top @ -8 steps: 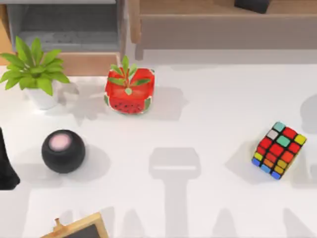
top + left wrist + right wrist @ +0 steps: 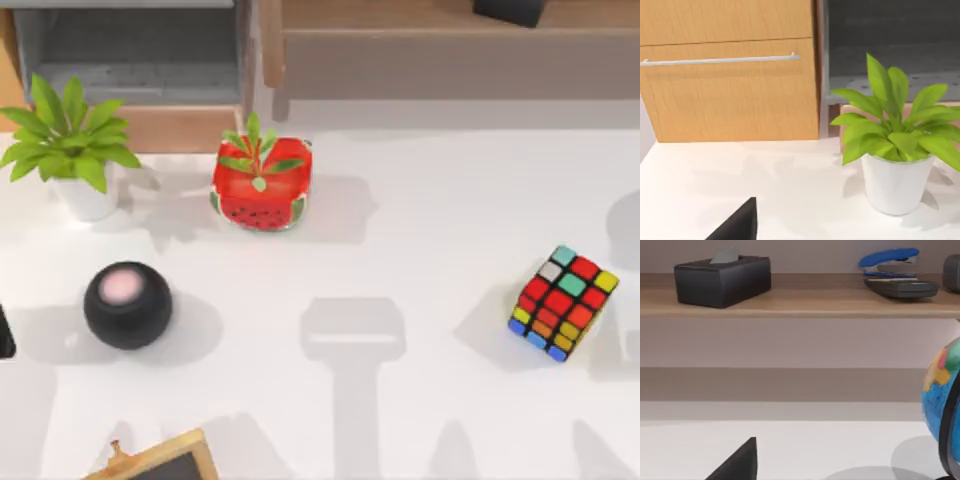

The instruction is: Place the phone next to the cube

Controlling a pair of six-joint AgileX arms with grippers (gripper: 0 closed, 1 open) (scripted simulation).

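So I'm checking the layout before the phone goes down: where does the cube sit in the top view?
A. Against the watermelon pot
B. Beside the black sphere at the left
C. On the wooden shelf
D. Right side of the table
D: the cube stands alone on the table's right side, far from the watermelon pot and the black sphere.

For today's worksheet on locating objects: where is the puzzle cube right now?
In the top view, the cube sits on the white table's right side, well apart from the watermelon pot.

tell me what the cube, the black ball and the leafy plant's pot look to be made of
The cube looks like glossy plastic: black edges, flat bright stickers. The black ball seems matte, perhaps fabric or plastic, with a pale pink disc on top. The white pot looks like smooth ceramic or plastic, softly shaded without texture.
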